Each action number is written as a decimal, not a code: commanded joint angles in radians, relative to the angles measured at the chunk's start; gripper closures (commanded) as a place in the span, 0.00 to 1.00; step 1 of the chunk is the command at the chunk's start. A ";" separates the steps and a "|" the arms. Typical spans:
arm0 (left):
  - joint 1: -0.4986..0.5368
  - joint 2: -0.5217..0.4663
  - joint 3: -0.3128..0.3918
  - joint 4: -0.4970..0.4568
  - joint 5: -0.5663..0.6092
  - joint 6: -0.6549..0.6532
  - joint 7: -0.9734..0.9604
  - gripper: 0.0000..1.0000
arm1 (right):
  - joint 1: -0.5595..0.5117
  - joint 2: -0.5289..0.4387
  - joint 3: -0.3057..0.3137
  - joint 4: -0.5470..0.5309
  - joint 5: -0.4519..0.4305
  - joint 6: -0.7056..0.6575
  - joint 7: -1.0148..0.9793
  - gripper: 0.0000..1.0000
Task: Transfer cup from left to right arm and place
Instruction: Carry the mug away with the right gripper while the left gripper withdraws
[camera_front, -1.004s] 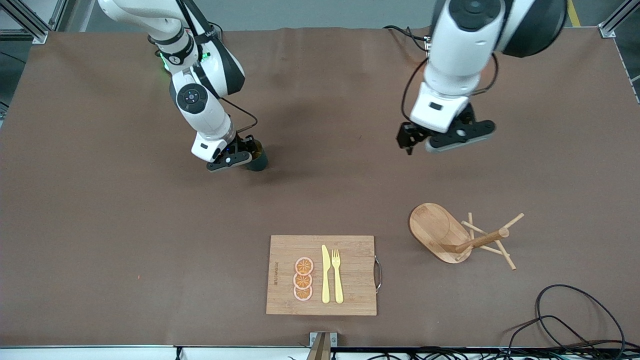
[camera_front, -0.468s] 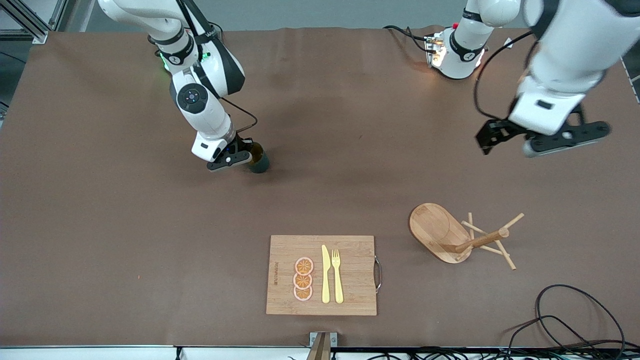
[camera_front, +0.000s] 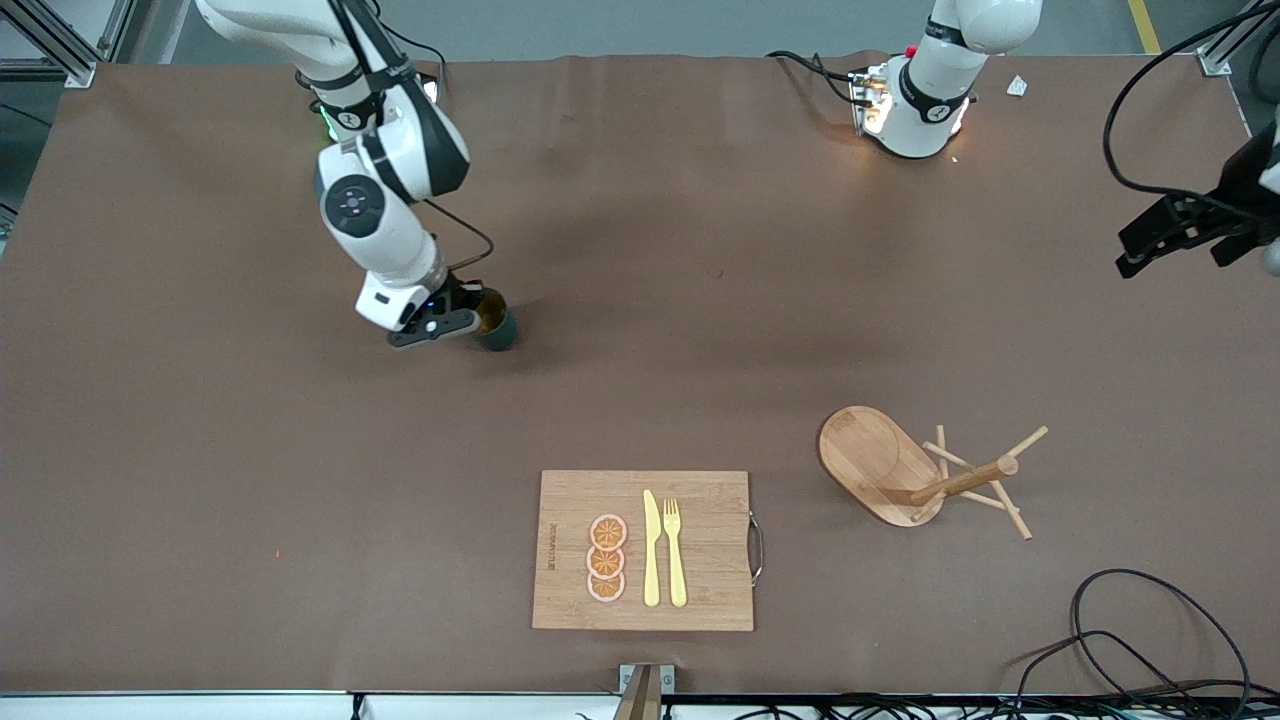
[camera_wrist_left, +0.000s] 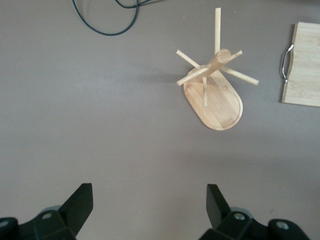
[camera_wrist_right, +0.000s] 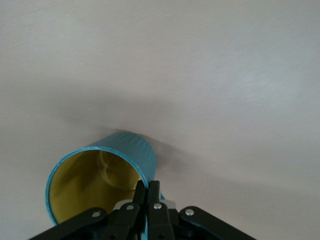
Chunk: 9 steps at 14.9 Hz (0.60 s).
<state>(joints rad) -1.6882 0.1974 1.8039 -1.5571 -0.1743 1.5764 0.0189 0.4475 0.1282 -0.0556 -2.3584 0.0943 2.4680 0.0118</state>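
The cup (camera_front: 497, 326), dark teal with a mustard-yellow inside, is held by the right gripper (camera_front: 466, 320) low over the bare table toward the right arm's end. I cannot tell whether it touches the table. In the right wrist view the right gripper (camera_wrist_right: 148, 186) is shut on the cup's (camera_wrist_right: 127, 147) rim, one finger inside and one outside. The left gripper (camera_wrist_left: 149, 192) is open and empty, high over bare table at the left arm's end. In the front view the left gripper (camera_front: 1255, 235) is partly cut off at the edge.
A wooden peg stand (camera_front: 905, 470) stands on the table toward the left arm's end, and it shows in the left wrist view (camera_wrist_left: 215, 97). A cutting board (camera_front: 645, 550) with knife, fork and orange slices lies near the front edge. Black cables (camera_front: 1150, 640) lie at the near corner.
The left arm has swung from mid-table out to its own end of the table, still open. The right gripper has carried the cup a little toward the right arm's end.
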 joint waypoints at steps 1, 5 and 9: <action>-0.007 0.010 0.015 0.025 0.006 -0.055 0.030 0.00 | -0.157 -0.035 0.008 -0.018 -0.004 -0.017 -0.209 1.00; -0.005 0.014 0.048 0.031 -0.002 -0.076 0.117 0.00 | -0.369 -0.032 0.007 -0.015 -0.004 -0.006 -0.531 1.00; -0.005 0.052 0.048 0.031 -0.002 -0.093 0.139 0.00 | -0.527 -0.013 0.008 -0.013 -0.005 0.057 -0.807 1.00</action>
<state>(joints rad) -1.6893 0.2028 1.8392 -1.5404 -0.1742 1.5112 0.1374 -0.0082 0.1229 -0.0688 -2.3582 0.0938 2.4905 -0.6841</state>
